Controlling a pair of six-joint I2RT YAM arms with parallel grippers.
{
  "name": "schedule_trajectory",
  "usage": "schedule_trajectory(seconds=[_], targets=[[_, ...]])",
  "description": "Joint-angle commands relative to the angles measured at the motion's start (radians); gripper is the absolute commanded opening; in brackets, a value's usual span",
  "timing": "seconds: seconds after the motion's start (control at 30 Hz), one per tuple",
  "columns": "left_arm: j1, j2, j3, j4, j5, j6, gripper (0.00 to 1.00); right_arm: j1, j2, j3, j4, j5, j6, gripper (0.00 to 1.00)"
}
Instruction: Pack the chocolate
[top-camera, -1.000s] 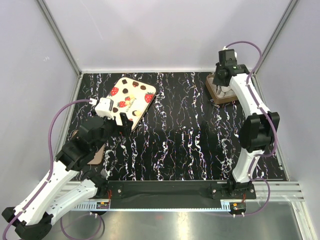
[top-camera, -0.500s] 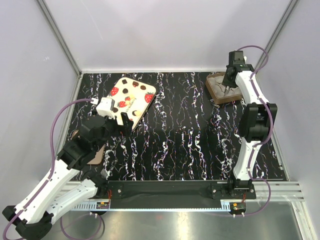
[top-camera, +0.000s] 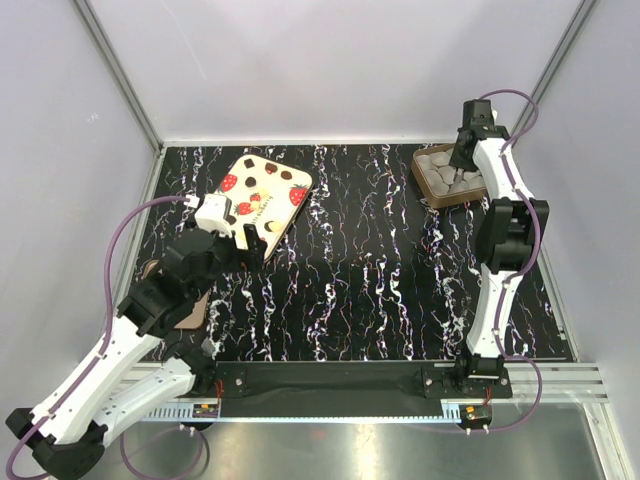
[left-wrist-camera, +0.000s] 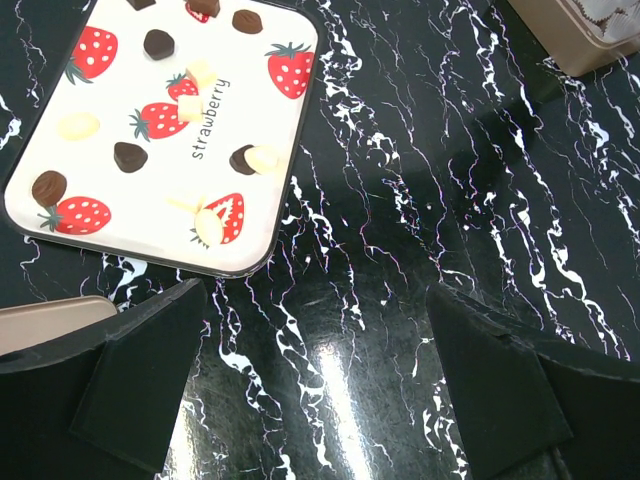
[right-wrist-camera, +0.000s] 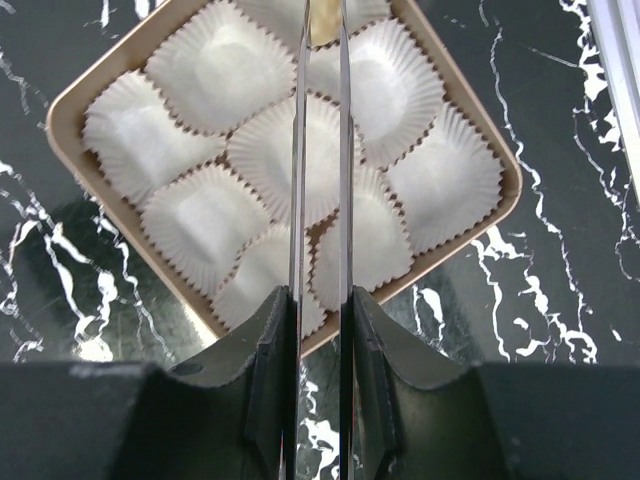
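**A:** What has shifted in the last second?

**B:** The right arm has swung back toward the far right corner. The brown tray (top-camera: 425, 186) it was covering now shows almost whole from above. The left arm has hardly stirred.

**A:** Where is the chocolate?

**B:** Mostly on the strawberry-printed tray, at the left of the tabletop (left-wrist-camera: 430, 200). White fluted paper cups (right-wrist-camera: 205, 65) sit packed side by side in the brown tray. A gold piece (right-wrist-camera: 322, 28) shows at the far end, in line with the fingertips.

**A:** Is the right end effector (top-camera: 461, 171) gripping it?

**B:** Its fingers (right-wrist-camera: 272, 380) are drawn nearly together, with only a thin slit between them. The gold piece sits right at their tips. I cannot tell whether it is pinched or lying in a cup below.

**A:** And the left end effector (left-wrist-camera: 315, 295)?

**B:** Released, jaws spread wide. It hovers over bare tabletop just beside the strawberry-printed tray (left-wrist-camera: 160, 130) and touches nothing.

**A:** What does that mean for the packing?

**B:** My guess is that the right arm is busy filling cups. Most of the chocolate lies well apart from the brown tray, so packing is not yet done.
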Motion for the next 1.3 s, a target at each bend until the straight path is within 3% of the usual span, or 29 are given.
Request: schedule_trajectory(seconds=[0.0,0.67,1.0,1.1,1.27], targets=[[0.004,0.005,0.008,0.042,-0.028,0.018,0.99,-0.008,0.015,0.071,0.029,0.011,-0.018,0.29],[0.006,0.021,0.008,0.045,-0.017,0.015,0.99,-0.019,0.039,0.137,0.017,-0.001,-0.049,0.43],[0.007,0.001,0.005,0.04,-0.019,0.012,0.99,-0.016,-0.049,0.142,-0.05,-0.092,0.001,0.43],[0.007,-0.016,0.003,0.039,-0.031,0.013,0.99,0.027,-0.14,0.053,-0.023,-0.152,0.018,0.43],[0.007,-0.054,-0.005,0.044,-0.06,0.012,0.99,0.205,-0.286,-0.122,0.052,-0.19,0.055,0.44]])
